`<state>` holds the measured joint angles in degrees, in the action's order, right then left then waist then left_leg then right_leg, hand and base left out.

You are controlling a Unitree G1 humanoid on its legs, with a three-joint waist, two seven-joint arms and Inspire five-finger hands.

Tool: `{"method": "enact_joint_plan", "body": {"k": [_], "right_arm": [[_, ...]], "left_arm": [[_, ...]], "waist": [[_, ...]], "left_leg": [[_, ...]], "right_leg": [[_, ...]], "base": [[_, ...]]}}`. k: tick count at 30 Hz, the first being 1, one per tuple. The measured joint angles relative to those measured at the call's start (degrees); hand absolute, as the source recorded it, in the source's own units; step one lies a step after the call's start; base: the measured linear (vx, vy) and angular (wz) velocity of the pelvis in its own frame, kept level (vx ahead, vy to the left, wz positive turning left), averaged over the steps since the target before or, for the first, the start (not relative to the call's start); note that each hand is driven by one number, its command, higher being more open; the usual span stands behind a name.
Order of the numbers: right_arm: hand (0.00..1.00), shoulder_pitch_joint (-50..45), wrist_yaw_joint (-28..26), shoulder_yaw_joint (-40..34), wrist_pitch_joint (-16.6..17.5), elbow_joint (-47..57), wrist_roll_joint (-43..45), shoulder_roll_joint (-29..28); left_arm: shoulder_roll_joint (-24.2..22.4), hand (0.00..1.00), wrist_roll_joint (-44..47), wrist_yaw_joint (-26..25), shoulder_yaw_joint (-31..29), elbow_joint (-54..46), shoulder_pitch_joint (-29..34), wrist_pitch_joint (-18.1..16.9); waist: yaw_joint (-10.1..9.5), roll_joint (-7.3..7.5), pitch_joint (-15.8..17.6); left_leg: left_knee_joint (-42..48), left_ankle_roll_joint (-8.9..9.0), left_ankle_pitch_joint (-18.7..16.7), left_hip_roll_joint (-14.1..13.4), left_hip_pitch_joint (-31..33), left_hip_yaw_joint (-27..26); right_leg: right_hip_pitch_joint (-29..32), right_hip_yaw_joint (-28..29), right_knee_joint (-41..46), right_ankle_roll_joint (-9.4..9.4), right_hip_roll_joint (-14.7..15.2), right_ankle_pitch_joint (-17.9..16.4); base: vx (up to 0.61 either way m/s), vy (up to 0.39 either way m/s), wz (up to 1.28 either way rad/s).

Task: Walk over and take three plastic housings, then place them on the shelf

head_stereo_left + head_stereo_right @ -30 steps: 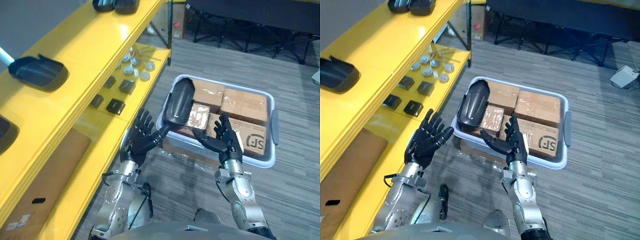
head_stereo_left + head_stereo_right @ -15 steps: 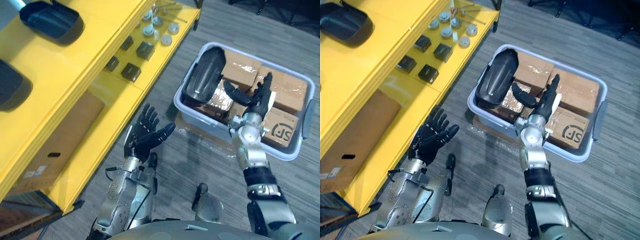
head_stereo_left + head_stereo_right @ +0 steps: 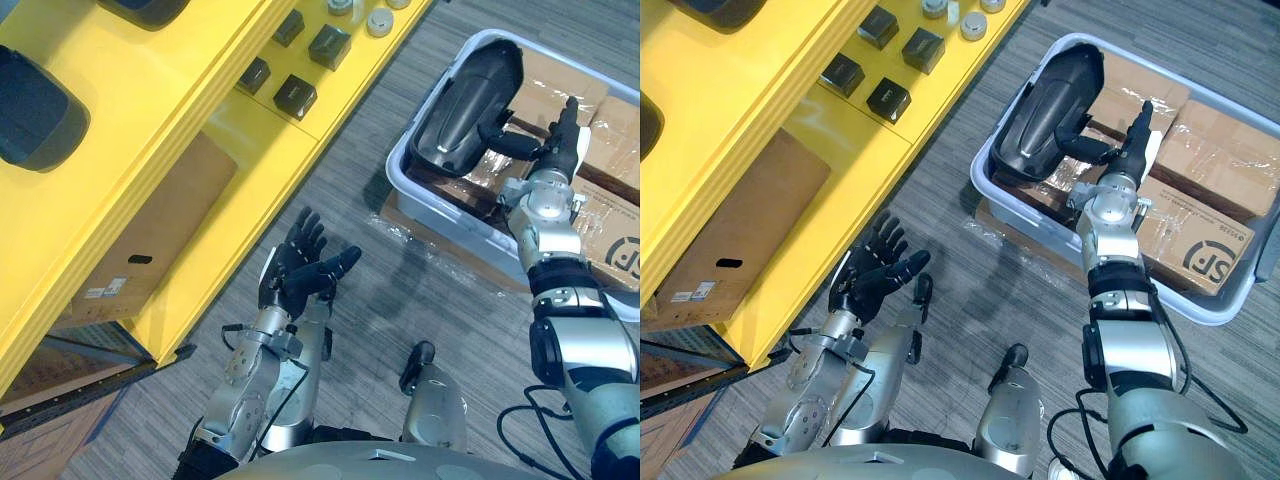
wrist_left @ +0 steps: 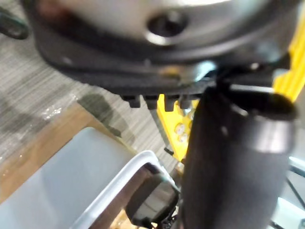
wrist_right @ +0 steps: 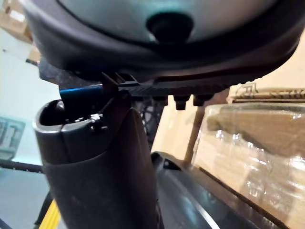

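Hovering nearest, above the grey plank floor, the left hand (image 3: pixel 300 272) is open with its fingers spread, holding nothing. Beyond it and to the right, the right hand (image 3: pixel 1120 165) reaches into a pale grey plastic bin (image 3: pixel 1035 228), fingers straight and thumb stretched towards a long black plastic housing (image 3: pixel 470 100). Whether the thumb touches it cannot be told. That housing leans tilted in the bin's left part, against brown cardboard boxes (image 3: pixel 1200 240) packed beside it. Well to the left runs a yellow metal shelf (image 3: pixel 150 130): small black square blocks (image 3: pixel 295 97) sit on its lower tier, and another dark plastic housing (image 3: pixel 35 110) lies on the upper one.
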<state>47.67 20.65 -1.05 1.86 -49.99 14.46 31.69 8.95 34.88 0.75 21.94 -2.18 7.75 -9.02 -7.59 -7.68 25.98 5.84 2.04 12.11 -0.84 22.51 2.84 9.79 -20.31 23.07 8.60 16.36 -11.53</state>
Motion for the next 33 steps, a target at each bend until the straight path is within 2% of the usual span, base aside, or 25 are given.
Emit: {"method": "enact_joint_plan", "body": {"k": [4, 6, 10, 11, 12, 14, 20, 22, 24, 26, 29, 33], "right_arm": [[1.00, 4.29, -0.24, 2.72, -1.48, -5.52, 0.00, 1.15], [1.00, 6.77, -0.34, 3.94, -1.88, -7.46, -0.04, 3.11], [1.00, 11.13, -2.76, 6.19, -5.77, -11.30, -0.23, 7.60], [0.00, 11.79, -3.75, 6.28, -7.72, -12.13, -0.65, 8.15], [0.00, 11.93, -4.14, 6.38, -8.20, -12.41, -0.74, 8.45], [0.00, 12.58, -6.16, 7.88, -11.23, -13.23, -3.19, 9.81], [0.00, 16.61, -7.39, 8.54, -19.24, -16.34, -6.91, 13.34], [0.00, 17.17, -7.34, 8.50, -20.78, -17.41, -7.43, 13.66], [0.00, 18.30, -7.34, 8.48, -24.06, -19.27, -7.50, 13.82], [0.00, 18.21, -7.58, 9.66, -25.97, -19.54, -10.15, 13.58], [0.00, 18.49, -7.50, 8.72, -27.63, -20.22, -11.96, 13.34], [0.00, 18.46, -7.85, 7.24, -27.69, -20.64, -14.24, 13.00]], "left_arm": [[-0.14, 1.00, 0.25, -0.54, 1.47, 2.89, -1.09, -0.15], [-0.27, 1.00, 0.46, -0.74, 2.58, 4.04, -1.56, -0.56], [-0.75, 1.00, 0.95, -1.77, 2.87, 5.47, -2.33, -0.97], [-0.75, 1.00, 1.28, -1.94, 2.85, 5.96, -2.90, -1.04], [-0.77, 1.00, 1.30, -2.00, 2.84, 6.18, -3.14, -1.05], [-0.83, 1.00, 2.08, -2.10, 2.84, 6.16, -3.34, -1.08], [-1.27, 1.00, 5.06, -2.11, 2.89, 6.23, -3.26, -1.08], [-1.29, 1.00, 5.06, -2.10, 3.01, 6.23, -3.24, -1.08], [-1.28, 1.00, 5.06, -2.11, 2.99, 6.29, -3.12, -1.08], [-1.28, 1.00, 5.12, -2.11, 2.97, 6.28, -3.09, -1.30], [-1.28, 1.00, 6.00, -2.10, 3.01, 6.28, -2.80, -1.61], [-1.25, 1.00, 7.79, -2.26, 2.88, 6.29, -2.48, -2.26]], "waist": [[-0.34, -0.75, 0.46], [-0.78, -1.80, 1.11], [-1.83, -2.37, 1.31], [-1.82, -2.37, 1.31], [-1.84, -2.39, 1.30], [-1.82, -2.38, 1.30], [-2.23, -2.47, 1.25], [-2.40, -2.48, 1.24], [-2.57, -2.55, 1.19], [-2.73, -2.58, 1.17], [-2.94, -2.71, 1.09], [-2.95, -2.89, 0.97]], "left_leg": [[-0.04, -0.02, 0.13, 0.27, 0.96, 0.51], [-0.25, -0.07, 0.47, 0.29, 1.34, 0.62], [-0.94, -0.15, 1.46, 0.60, 2.51, 0.92], [-1.13, -0.13, 1.70, 0.88, 2.57, 1.26], [-1.13, -0.14, 1.75, 0.96, 2.61, 1.44], [-1.12, -0.12, 1.90, 1.07, 2.75, 1.90], [-1.26, -0.12, 2.20, 1.07, 2.71, 2.10], [-1.54, -0.07, 2.35, 1.06, 2.59, 2.10], [-2.92, 0.03, 3.09, 1.06, 1.93, 2.09], [-3.34, 0.32, 3.57, 1.03, 1.75, 2.15], [-4.53, 0.18, 4.08, 1.11, 0.56, 2.14], [-5.56, -0.01, 4.21, 1.18, -0.40, 2.14]], "right_leg": [[1.30, -0.38, 1.65, -0.07, 0.46, -0.64], [1.95, -0.38, 2.17, -0.10, 0.55, -0.67], [4.17, -0.46, 4.25, -0.16, 1.28, -1.60], [4.42, -0.80, 4.92, -0.14, 1.60, -1.99], [4.42, -0.93, 5.03, -0.15, 1.64, -2.10], [4.31, -1.36, 5.23, -0.29, 1.68, -2.25], [4.37, -1.56, 5.64, -0.75, 1.72, -2.58], [4.39, -1.58, 5.62, -0.75, 1.71, -2.57], [4.37, -1.59, 5.54, -0.73, 1.74, -2.56], [4.35, -1.73, 5.60, -0.49, 1.74, -2.44], [3.67, -1.78, 5.68, -0.51, 1.86, -2.55], [3.23, -1.83, 5.76, -0.50, 2.02, -2.70]], "base": [[-0.05, -0.012, 0.10], [-0.06, -0.004, 0.01], [-0.06, -0.014, 0.06], [-0.04, -0.022, 0.18], [-0.04, -0.027, 0.15], [-0.02, -0.023, 0.10], [0.00, -0.002, 0.01], [0.00, 0.000, 0.00], [0.00, 0.000, 0.00], [0.02, -0.037, 0.02], [0.01, -0.037, 0.01], [0.00, -0.038, 0.01]]}}
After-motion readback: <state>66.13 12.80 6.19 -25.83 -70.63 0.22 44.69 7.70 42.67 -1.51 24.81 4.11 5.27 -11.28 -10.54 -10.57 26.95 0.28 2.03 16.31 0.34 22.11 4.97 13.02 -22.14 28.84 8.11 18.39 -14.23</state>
